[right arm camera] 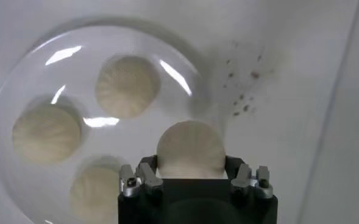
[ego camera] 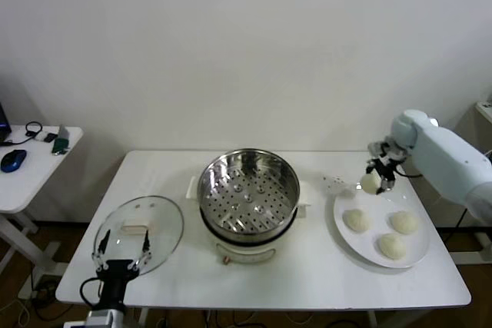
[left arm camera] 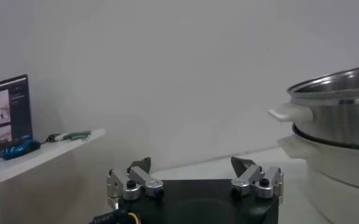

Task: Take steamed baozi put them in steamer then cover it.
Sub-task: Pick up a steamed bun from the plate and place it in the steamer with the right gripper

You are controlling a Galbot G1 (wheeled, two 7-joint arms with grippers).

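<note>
My right gripper [ego camera: 375,179] is around a cream-white baozi [right arm camera: 190,150], held above the far left edge of the white plate [ego camera: 415,249]. Three more baozi [ego camera: 357,220] [ego camera: 404,222] [ego camera: 392,246] lie on that plate. The steel steamer [ego camera: 249,189], with a perforated bottom and nothing in it, stands on its white pot base at the table's middle. The glass cover [ego camera: 139,233] lies flat on the table to the steamer's left. My left gripper [ego camera: 122,256] stands open and raised at the cover's near edge, with nothing between its fingers.
A side table [ego camera: 31,170] at the far left carries a blue mouse [ego camera: 13,160] and small items. A speckled smear [ego camera: 334,182] marks the tabletop between steamer and plate. The table's front edge [ego camera: 261,302] runs close to the left arm.
</note>
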